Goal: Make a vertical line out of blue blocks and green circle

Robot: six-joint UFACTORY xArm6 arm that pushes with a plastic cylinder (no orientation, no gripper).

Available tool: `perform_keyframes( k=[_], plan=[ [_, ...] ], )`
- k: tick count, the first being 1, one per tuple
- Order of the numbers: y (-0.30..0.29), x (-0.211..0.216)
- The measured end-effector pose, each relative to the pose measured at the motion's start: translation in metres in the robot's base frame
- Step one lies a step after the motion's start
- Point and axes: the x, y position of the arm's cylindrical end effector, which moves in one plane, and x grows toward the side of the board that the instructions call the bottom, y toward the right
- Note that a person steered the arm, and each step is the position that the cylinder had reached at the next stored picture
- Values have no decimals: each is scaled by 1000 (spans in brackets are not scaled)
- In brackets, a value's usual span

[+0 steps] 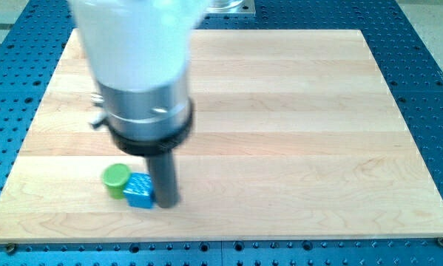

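A green circle block [115,179] lies near the view's bottom left on the wooden board [295,133]. A blue block [139,191], roughly cube-like, touches the green circle's lower right side. My tip [167,204] stands right against the blue block's right side. The arm's white and dark body [141,74] hangs over the board's upper left and hides whatever lies beneath it. Only one blue block shows.
The board rests on a blue perforated table [428,89] that surrounds it on all sides. The board's bottom edge [221,240] runs close below the blocks.
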Motion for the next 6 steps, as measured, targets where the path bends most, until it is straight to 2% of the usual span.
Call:
perform_keyframes(
  k=[1,2,3,4,6],
  plan=[
    [-27,-8],
    [-33,16],
    [-87,34],
    [-76,-1],
    [-18,11]
  ],
)
